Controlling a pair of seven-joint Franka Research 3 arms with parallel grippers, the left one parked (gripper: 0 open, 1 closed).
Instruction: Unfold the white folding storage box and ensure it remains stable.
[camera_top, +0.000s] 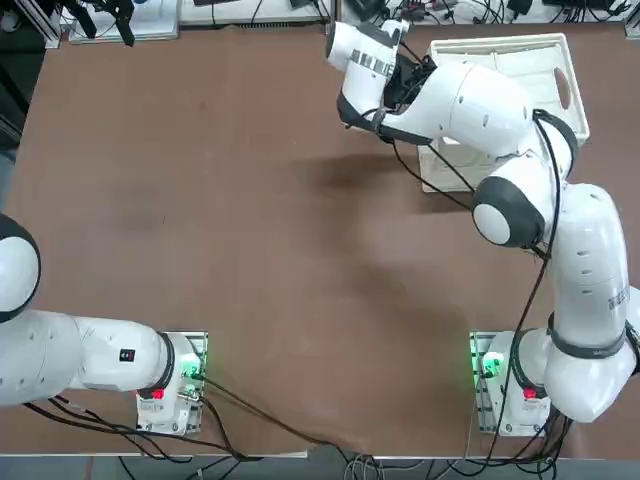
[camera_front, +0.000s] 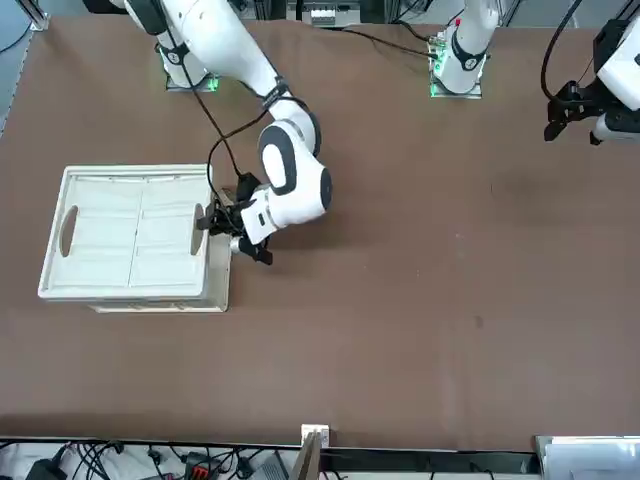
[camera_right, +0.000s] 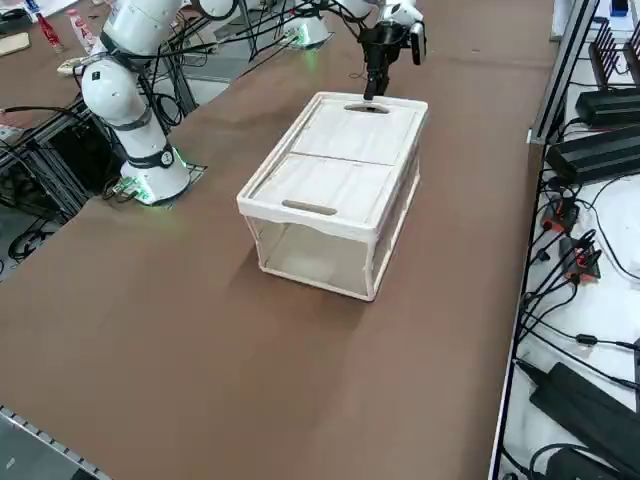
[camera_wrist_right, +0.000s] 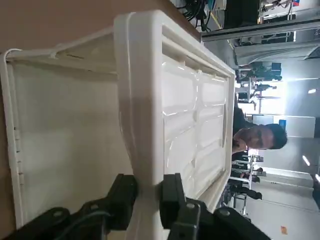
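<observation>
The white folding storage box (camera_right: 340, 170) stands tall at the far right of the table, its long side walls upright. Two ribbed panels with oval handle holes lie flat at rim level (camera_front: 135, 235). In the top view my right arm covers much of the box (camera_top: 520, 60). My right gripper (camera_wrist_right: 148, 187) is shut on the thick rim (camera_wrist_right: 140, 100) at the middle of one short end, one finger on each face. The same grip shows in the front view (camera_front: 212, 222) and in the right side view (camera_right: 372, 88).
The brown table (camera_top: 250, 230) stretches wide to the left of the box. Black power units and cables (camera_right: 590, 130) lie beyond the table's right edge. A person (camera_wrist_right: 260, 137) shows in the room behind the box.
</observation>
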